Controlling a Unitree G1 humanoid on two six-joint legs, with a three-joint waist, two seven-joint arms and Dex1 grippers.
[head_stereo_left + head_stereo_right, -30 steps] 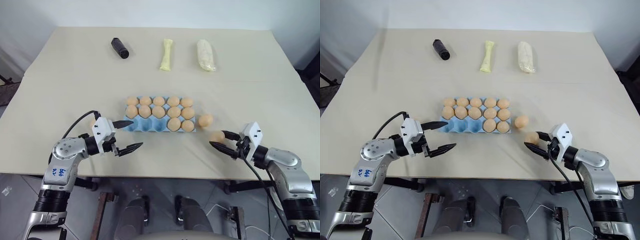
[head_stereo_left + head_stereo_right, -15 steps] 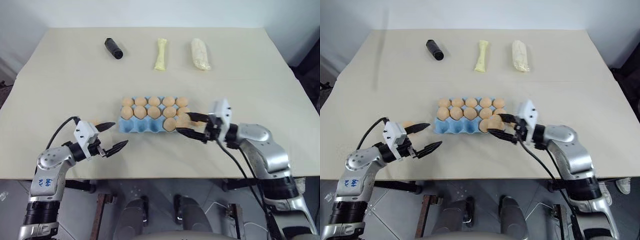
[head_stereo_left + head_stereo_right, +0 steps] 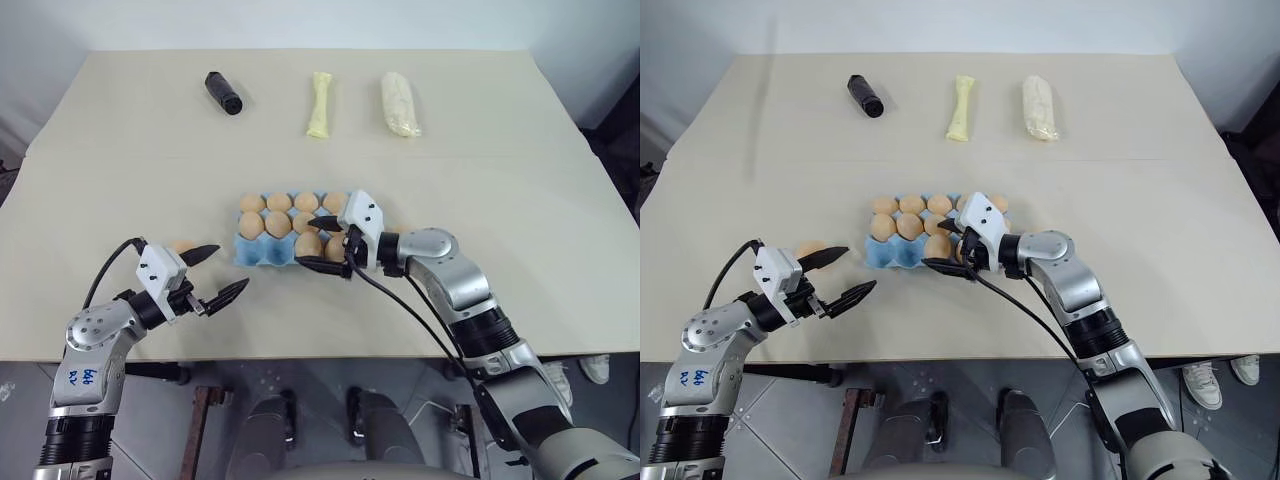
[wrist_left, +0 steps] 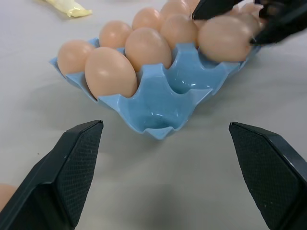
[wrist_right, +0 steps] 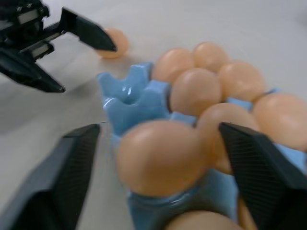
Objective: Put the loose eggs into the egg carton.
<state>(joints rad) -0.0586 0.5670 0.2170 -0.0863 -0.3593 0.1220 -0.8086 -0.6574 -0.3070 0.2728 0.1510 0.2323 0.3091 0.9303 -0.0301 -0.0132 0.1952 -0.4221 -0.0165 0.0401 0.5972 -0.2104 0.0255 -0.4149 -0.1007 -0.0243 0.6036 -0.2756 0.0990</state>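
Nearest, the left gripper (image 3: 228, 268) hovers low over the beige surface (image 3: 500, 170), its two black, wedge-shaped jaws spread wide with nothing between them. Its wrist view shows their cross-hatched pads, which the head views do not.

Just beyond its upper jaw, at 9 o'clock from the egg carton (image 3: 255, 255), one loose egg (image 3: 181, 245) lies on the surface, smooth, tan and oval. The right wrist view catches it too, past the left jaw tips.

The carton is glossy light-blue moulded plastic with peaked dividers. In the left wrist view the two cups at its nearest corner stand empty.

The right gripper (image 3: 315, 243) reaches in from 3 o'clock over the near row. Its jaws stand apart on either side of the placed egg (image 3: 309, 243). The right wrist view shows that egg seated in its cup with a gap to each pad, though blurred; from the head views the gaps cannot be made out.

The right hand covers part of the carton, so the eggs cannot be fully counted. Four show in the far row.

Farthest lie one black cylinder (image 3: 223, 93) at 11 o'clock, one pale yellow wrapped roll (image 3: 319, 104) at 12, and one fatter cream roll (image 3: 400, 104) at 1.
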